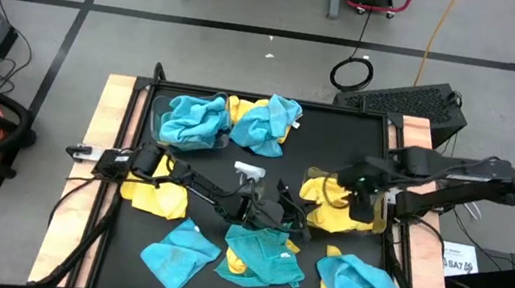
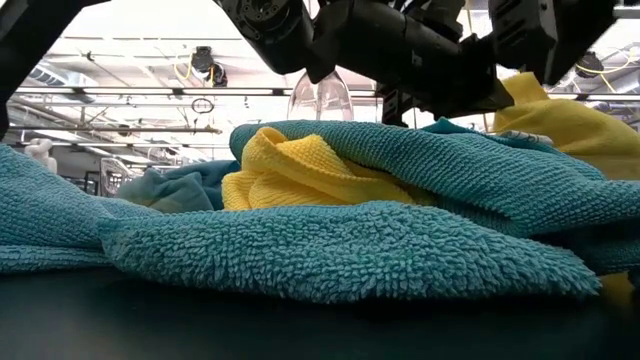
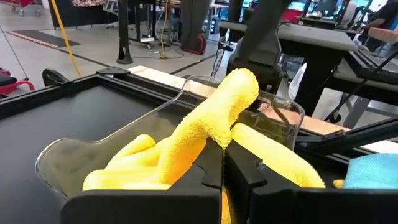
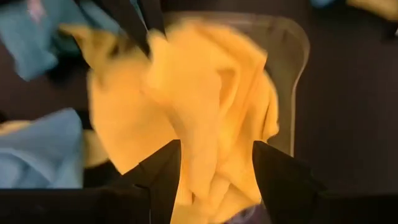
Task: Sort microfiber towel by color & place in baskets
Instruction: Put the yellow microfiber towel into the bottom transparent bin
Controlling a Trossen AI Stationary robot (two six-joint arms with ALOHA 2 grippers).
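On the black table top [image 1: 122,246], in a workshop with a grey floor, turquoise and yellow towels lie scattered. The clear plastic basket [image 3: 62,158] near the right edge holds yellow cloths, while the second clear basket [image 1: 164,106] at the far left corner holds turquoise ones. The left gripper [image 3: 224,163] is clenched on a bright yellow microfiber towel [image 3: 211,121] at the rim of the right basket. The right gripper [image 4: 214,165] hovers released above the same basket, so I think the two arms may collide there, or the long towel may drape over the rim and slide out when released.
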